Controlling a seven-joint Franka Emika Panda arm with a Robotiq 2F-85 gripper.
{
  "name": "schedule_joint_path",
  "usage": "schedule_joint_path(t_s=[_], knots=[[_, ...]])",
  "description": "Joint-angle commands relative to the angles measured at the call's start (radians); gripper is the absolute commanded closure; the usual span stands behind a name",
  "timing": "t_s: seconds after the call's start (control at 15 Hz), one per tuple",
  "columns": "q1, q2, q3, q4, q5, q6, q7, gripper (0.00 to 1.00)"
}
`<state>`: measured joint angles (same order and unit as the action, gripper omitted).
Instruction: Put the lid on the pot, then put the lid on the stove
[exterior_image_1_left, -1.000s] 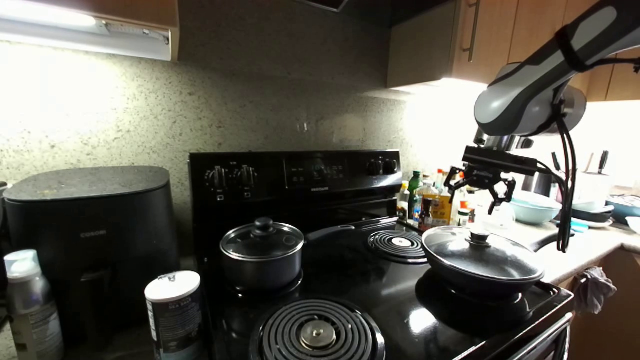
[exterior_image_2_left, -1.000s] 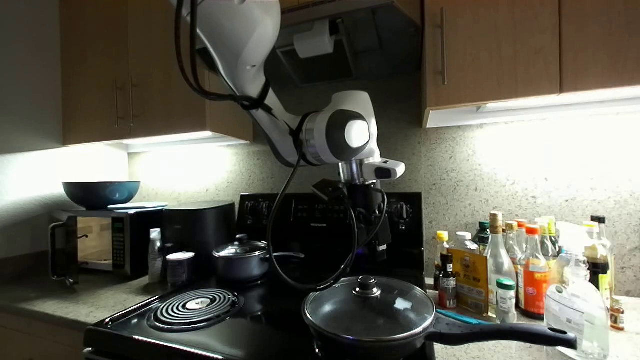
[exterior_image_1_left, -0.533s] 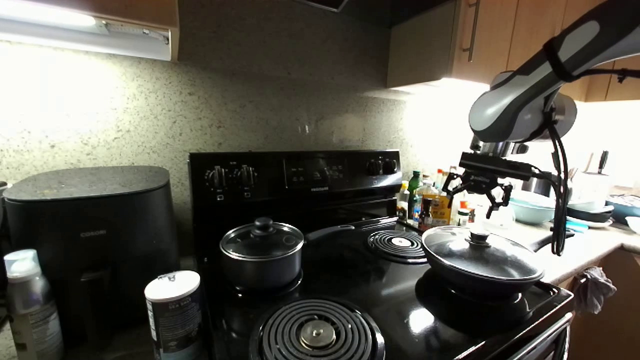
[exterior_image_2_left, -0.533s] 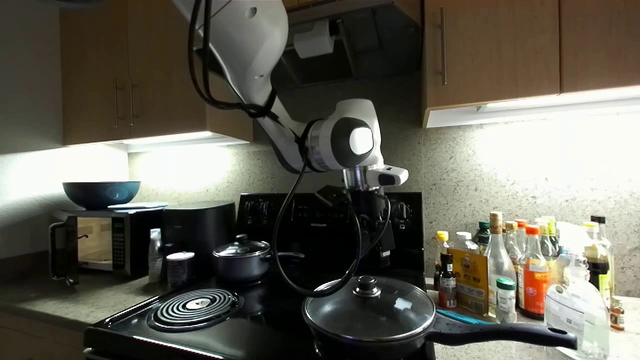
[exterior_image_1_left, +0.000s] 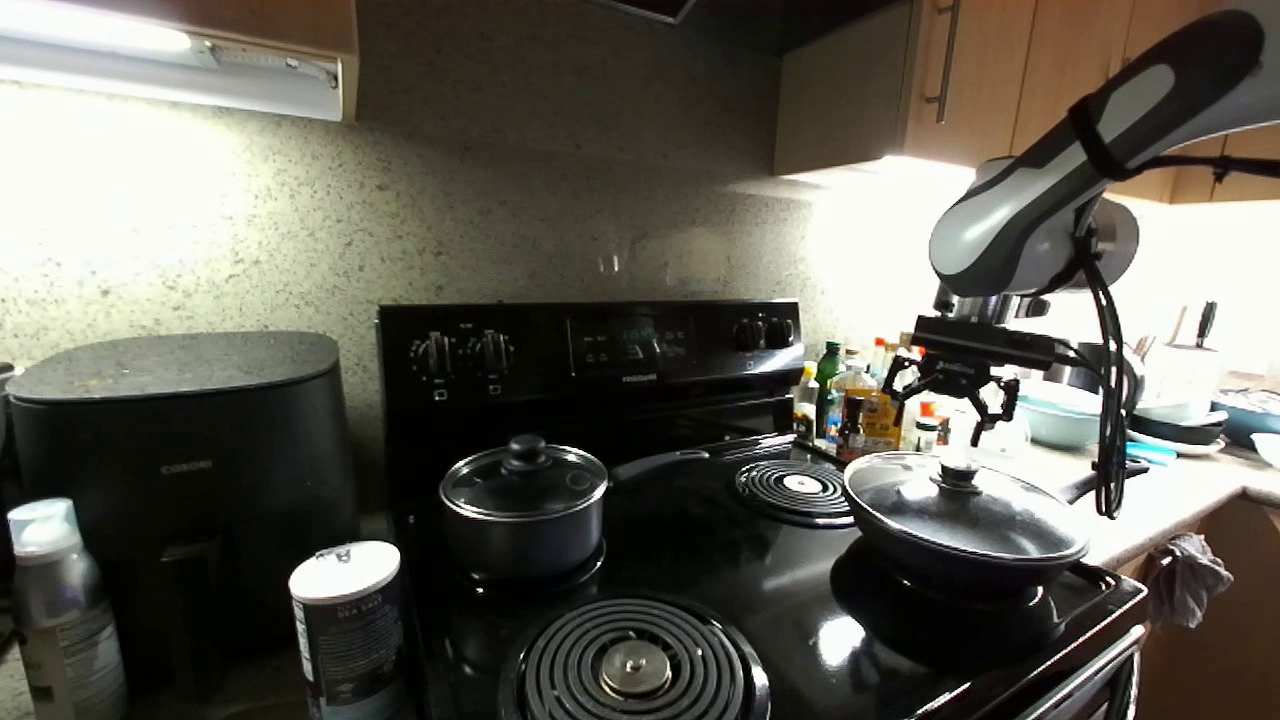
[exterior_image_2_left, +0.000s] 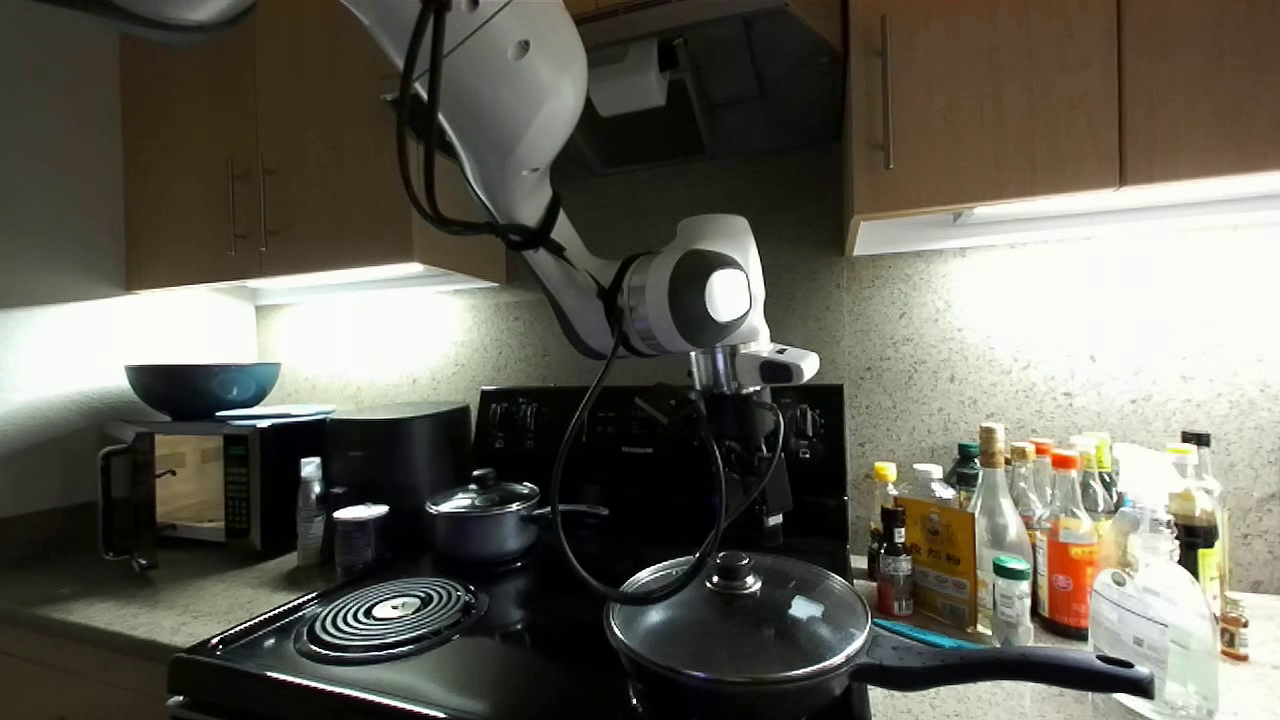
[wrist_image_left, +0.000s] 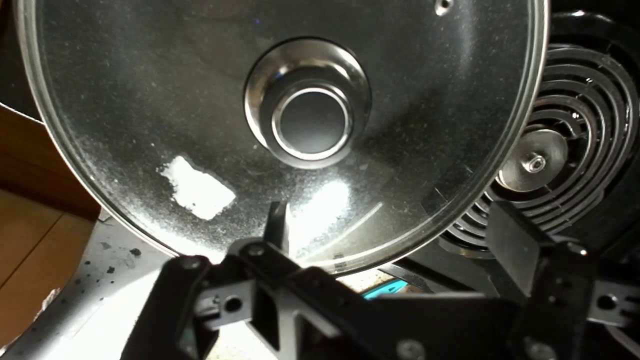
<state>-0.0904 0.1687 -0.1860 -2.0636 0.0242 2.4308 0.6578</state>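
Your gripper (exterior_image_1_left: 936, 428) hangs above the lid (exterior_image_1_left: 990, 520) in an exterior view, jaws wide, and the lid rests on the pot (exterior_image_1_left: 930, 565) at the right of your stove (exterior_image_1_left: 760, 585). In an exterior view you see the pot's handle (exterior_image_2_left: 1010, 668) reaching right, the bottles (exterior_image_2_left: 1067, 555) farther back and the saucepan (exterior_image_2_left: 485, 535) far left. In the wrist view, the lid's knob (wrist_image_left: 312, 122) sits apart from your spread fingers (wrist_image_left: 514, 247).

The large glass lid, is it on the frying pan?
On: both exterior views show the glass lid covering the frying pan, rims meeting.

blue bowl (exterior_image_2_left: 200, 391) atop microwave (exterior_image_2_left: 237, 492)
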Motion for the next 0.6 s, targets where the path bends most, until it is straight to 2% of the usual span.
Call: schedule_joint_path(t_s=[0.0, 0.4, 0.47, 0.53], knots=[[0.004, -0.071, -0.01, -0.072, -0.066, -0.002, 0.003, 0.0], [-0.012, -0.158, -0.014, -0.218, -0.154, 0.04, 0.037, 0.0], [-0.015, -0.104, -0.004, -0.148, -0.111, 0.005, -0.001, 0.0], [-0.018, -0.116, -0.004, -0.167, -0.119, 0.011, 0.001, 0.0]])
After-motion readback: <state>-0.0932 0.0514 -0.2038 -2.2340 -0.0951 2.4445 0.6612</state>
